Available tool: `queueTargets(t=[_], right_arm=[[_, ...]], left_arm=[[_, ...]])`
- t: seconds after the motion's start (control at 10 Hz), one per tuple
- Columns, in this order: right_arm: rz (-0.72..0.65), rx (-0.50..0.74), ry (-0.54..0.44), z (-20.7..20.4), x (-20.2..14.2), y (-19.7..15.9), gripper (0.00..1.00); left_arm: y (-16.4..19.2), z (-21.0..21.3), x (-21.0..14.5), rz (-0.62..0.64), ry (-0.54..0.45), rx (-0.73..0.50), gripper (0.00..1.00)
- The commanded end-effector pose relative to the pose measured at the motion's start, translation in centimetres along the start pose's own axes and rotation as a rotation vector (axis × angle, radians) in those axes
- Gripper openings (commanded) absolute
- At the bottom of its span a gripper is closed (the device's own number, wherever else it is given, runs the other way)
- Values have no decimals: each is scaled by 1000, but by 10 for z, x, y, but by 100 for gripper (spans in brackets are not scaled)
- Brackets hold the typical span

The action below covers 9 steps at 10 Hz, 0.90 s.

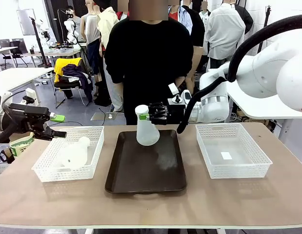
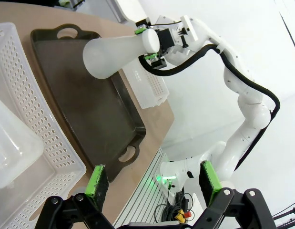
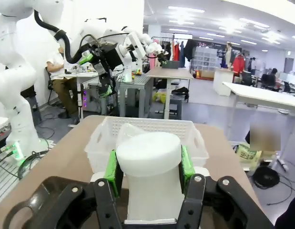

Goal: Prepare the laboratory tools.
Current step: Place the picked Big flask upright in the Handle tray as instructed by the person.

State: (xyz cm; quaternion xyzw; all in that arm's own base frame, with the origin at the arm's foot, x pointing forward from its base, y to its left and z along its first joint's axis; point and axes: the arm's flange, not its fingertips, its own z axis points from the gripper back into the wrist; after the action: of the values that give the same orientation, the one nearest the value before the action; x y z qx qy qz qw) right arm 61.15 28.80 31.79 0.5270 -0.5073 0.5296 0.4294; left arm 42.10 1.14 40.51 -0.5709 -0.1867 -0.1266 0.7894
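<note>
Now, right hand grips one flask, second flask lies in a basket, left hand open, empty

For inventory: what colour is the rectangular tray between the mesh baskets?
The rectangular tray is dark brown; best in front view.
</note>
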Motion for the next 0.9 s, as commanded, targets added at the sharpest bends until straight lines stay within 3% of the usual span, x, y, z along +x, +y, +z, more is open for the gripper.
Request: queueTargets(t=[0.0, 0.6, 0.7, 0.8], right_arm=[[2, -19, -38, -1, -11, -8, 0], [-68, -54, -64, 5, -32, -17, 0], [-87, -64, -80, 7, -36, -16, 13], [-97, -71, -86, 10, -40, -16, 32]], left_arm=[[-1, 1, 0, -5, -6, -9, 100], [-1, 1, 0, -5, -6, -9, 100], [-1, 1, 0, -5, -6, -9, 100], [-1, 1, 0, -5, -6, -9, 100]])
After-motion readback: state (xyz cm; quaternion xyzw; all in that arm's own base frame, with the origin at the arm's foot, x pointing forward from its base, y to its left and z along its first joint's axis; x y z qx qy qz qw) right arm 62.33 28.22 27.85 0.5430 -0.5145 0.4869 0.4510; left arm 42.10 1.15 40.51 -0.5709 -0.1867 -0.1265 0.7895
